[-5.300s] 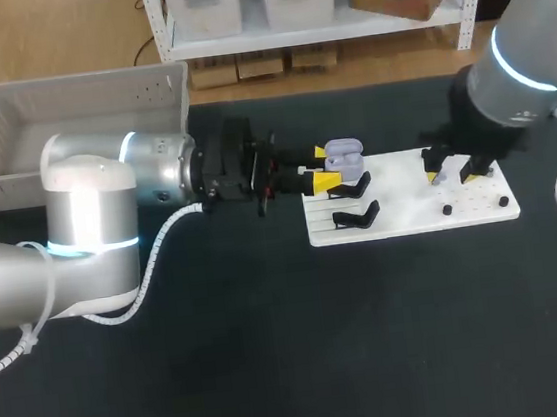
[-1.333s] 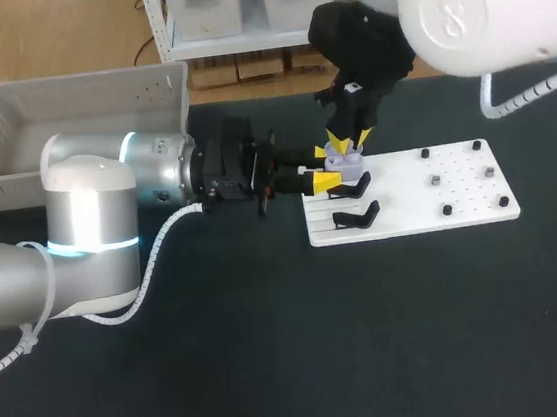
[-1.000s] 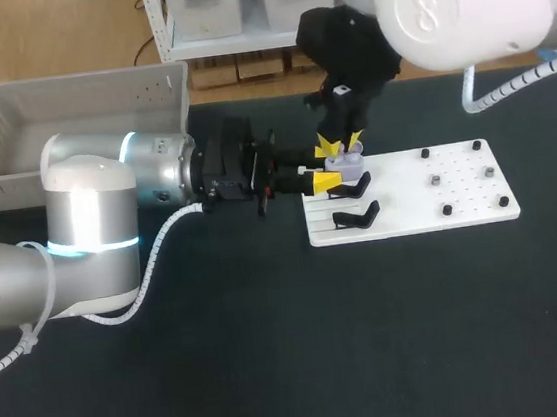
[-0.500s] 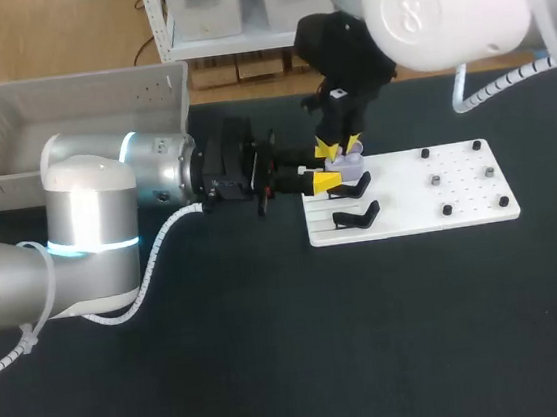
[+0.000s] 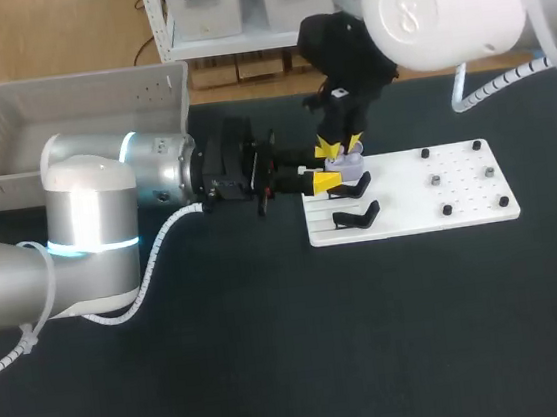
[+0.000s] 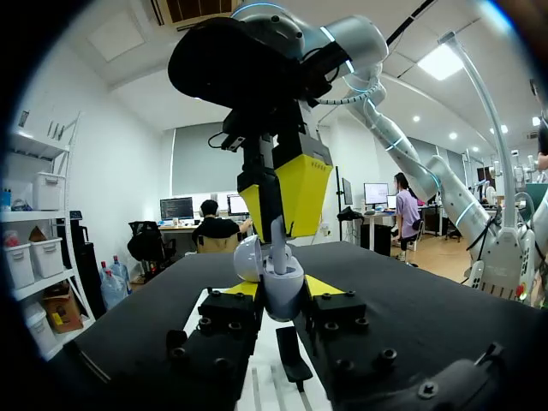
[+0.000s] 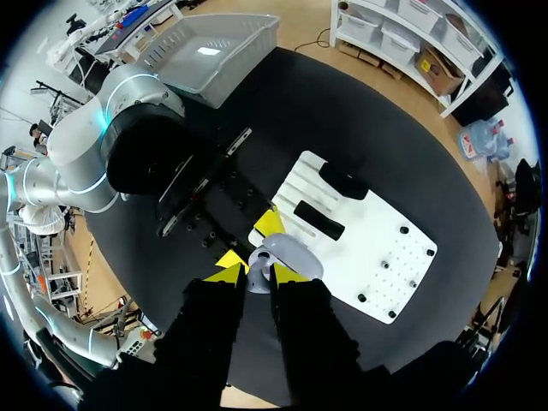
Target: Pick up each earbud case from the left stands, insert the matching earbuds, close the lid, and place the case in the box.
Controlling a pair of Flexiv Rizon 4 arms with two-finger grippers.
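one earbud case (image 5: pixel 347 164), lid open, sits clamped in the left gripper (image 6: pixel 281 294) just above the white board's (image 5: pixel 464 199) stands (image 5: pixel 356 217); the right gripper (image 5: pixel 339 145), directly above, pinches an earbud (image 6: pixel 278 241) standing in it.

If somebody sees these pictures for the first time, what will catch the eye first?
The left gripper holds an open lavender earbud case over the left edge of the white board, while the right gripper, straight above, holds an earbud at its opening. Next comes the grey box at the table's far left corner.
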